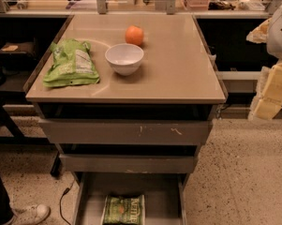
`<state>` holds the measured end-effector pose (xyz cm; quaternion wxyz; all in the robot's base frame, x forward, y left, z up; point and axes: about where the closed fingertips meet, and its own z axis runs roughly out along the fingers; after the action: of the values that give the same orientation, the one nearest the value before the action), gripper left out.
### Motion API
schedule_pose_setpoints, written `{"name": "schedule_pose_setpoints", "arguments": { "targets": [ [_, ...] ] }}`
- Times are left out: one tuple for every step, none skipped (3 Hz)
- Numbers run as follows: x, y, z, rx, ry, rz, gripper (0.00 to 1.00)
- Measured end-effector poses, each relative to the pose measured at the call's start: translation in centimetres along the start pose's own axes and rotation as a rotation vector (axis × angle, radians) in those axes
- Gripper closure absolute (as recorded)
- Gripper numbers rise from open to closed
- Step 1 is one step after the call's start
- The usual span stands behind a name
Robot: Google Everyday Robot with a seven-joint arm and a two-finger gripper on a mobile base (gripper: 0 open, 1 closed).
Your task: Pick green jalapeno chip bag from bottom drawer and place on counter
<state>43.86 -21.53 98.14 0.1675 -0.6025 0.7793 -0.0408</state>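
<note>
Gripper [270, 95] perhaps at right edge; bag [124, 210] cut off.

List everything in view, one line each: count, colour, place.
bottom drawer: one, grey, open, lowest of the cabinet
green jalapeno chip bag: one, dark olive, lying in the bottom drawer
counter: one, beige-tan, cabinet top
lime-green bag: one, bright green, counter's left side
bowl: one, white, counter's middle
orange: one, orange, behind the bowl
upper drawers: two, grey, under the counter
sneaker: one, white, floor lower left
gripper: one, pale yellowish, right edge beside the counter, away from the chip bag
</note>
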Motion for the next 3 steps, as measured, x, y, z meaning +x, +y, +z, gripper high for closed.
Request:
{"name": "schedule_pose_setpoints", "arguments": {
  "targets": [
    [0.0, 0.0, 0.0, 0.000, 0.000, 0.000, 0.00],
    [-0.2, 0.1, 0.6, 0.025, -0.007, -0.013, 0.00],
    [-1.7, 2.8, 3.1, 0.015, -0.066, -0.022, 0.00]
  ]
}}
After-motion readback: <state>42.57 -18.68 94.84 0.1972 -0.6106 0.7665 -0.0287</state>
